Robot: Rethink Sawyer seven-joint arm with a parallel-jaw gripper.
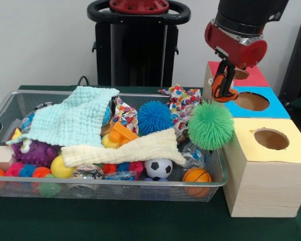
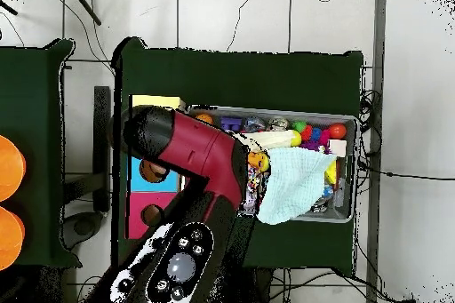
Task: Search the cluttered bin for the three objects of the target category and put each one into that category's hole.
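My gripper (image 1: 221, 95), with orange fingers (image 1: 218, 86), hangs over the right end of the wire bin (image 1: 115, 185) and is shut on the top strands of a green spiky ball (image 1: 210, 125). The ball hangs clear of the bin's contents, beside the yellow box (image 1: 271, 150). Behind the gripper stand the blue box (image 1: 271, 108) and the red box (image 1: 256, 78), each with a round hole on top. A blue spiky ball (image 1: 154, 117) lies in the bin. In the overhead view the arm (image 2: 200, 153) hides the gripper and the green ball.
The bin holds a light blue cloth (image 1: 72, 120), a cream cloth (image 1: 125, 148), a patterned cloth (image 1: 183, 103), a purple toy (image 1: 32, 150), a soccer ball (image 1: 158, 168), an orange ball (image 1: 196, 175) and small spiky balls. A wooden block (image 1: 1, 155) lies at its left end.
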